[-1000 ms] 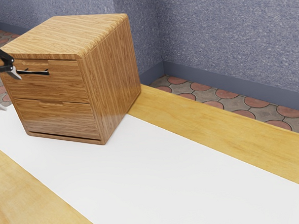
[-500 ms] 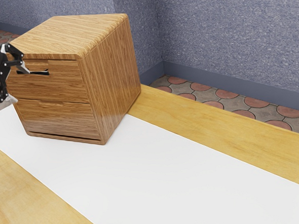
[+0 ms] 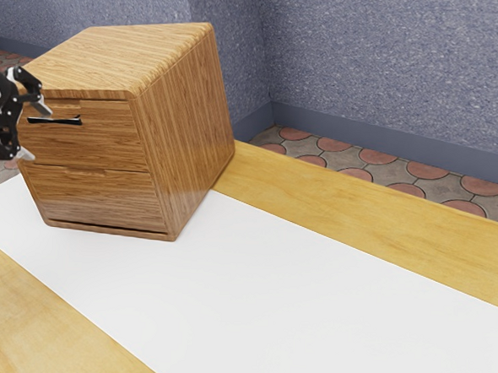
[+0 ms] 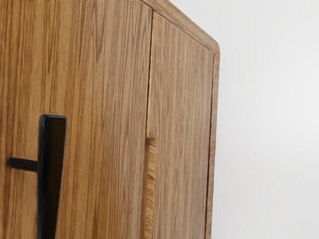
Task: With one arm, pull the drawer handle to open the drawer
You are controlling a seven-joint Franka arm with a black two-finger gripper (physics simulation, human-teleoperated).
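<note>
Edging up and toward the cabinet over the last second, the black two-finger end effector (image 3: 21, 118) now sits at 9 o'clock of the thin black bar handle (image 3: 57, 121) on the upper drawer front (image 3: 91, 139). The light oak two-drawer cabinet (image 3: 168, 122) stands on the white-topped bench (image 3: 267, 297) at about 10 o'clock in the exterior view. Its upper drawer looks flush with the carcass, so it is judged not yet opened.

The end effector appears spread. One finger (image 3: 36, 96) stands above the handle's near end and the other below it, and neither visibly touches the bar. The hand reaches in level from the exterior view's left, with the arm behind it cut off at the frame edge. In the wrist view, the handle (image 4: 50, 174) lies off to one side against the wood grain. That suggests the hand is not yet centred on the bar.

The step in hand is the approach and grasp. To do it well, the hand likely needs to slide further along the bar until both fingers bracket it near its middle. It should then close squarely and pull straight out along the drawer's travel, toward 8 o'clock. A grip at the bar's tip risks slipping off. A skewed pull may drag the whole cabinet across the bench.
</note>
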